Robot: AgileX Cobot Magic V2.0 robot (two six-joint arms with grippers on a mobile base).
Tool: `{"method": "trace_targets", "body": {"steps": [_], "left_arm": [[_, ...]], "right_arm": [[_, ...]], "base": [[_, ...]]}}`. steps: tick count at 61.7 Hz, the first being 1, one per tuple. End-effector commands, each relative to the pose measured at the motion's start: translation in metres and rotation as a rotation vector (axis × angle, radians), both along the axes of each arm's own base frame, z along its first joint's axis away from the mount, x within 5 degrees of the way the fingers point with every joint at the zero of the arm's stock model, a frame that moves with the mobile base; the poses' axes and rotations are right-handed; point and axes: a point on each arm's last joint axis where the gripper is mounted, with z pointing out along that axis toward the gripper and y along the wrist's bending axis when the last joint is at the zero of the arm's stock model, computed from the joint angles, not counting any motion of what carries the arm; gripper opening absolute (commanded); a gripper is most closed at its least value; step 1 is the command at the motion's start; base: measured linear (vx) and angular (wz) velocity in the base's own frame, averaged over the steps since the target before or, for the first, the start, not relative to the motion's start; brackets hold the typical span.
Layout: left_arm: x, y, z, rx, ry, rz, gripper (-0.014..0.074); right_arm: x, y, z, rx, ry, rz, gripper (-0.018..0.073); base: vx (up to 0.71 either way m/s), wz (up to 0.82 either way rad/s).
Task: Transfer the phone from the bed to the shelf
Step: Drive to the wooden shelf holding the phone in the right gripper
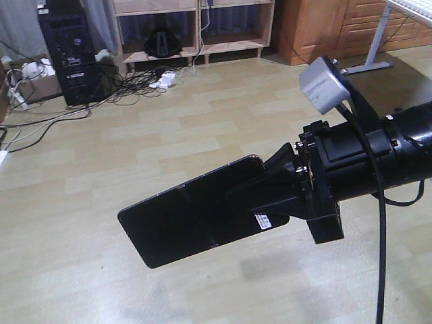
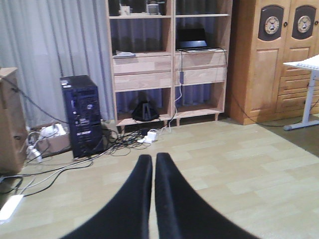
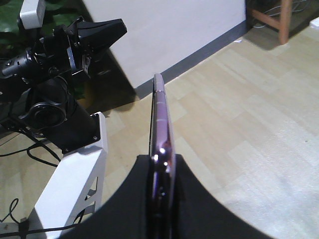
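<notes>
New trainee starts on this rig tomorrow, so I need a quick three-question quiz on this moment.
1. In the left wrist view, what stands just left of the shelf?
2. True or false: the left gripper is open.
3. The phone is: A on the shelf; B in the left gripper; C clamped in the right gripper.

Key:
1. A black computer tower.
2. False, it is shut with nothing in it.
3. C.
</notes>
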Motion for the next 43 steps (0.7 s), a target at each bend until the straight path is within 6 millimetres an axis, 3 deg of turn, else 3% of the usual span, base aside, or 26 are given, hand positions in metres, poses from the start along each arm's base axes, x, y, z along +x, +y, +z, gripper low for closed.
{"method": "trace_targets", "body": {"steps": [1, 43], "left_arm": [[-0.0021, 0.0003, 0.0157, -0.018, -0.107, 0.003, 0.0001], [-0.0021, 0.0003, 0.0157, -0.018, -0.107, 0.003, 0.0001]], "right_arm": [[-0.0123, 0.0017, 0.0193, 0.092, -0.004, 0.058, -0.0002], [-0.0123, 0.0017, 0.0193, 0.092, -0.004, 0.058, -0.0002]], "base": [[0.41, -0.15], [0.43, -0.10]]}}
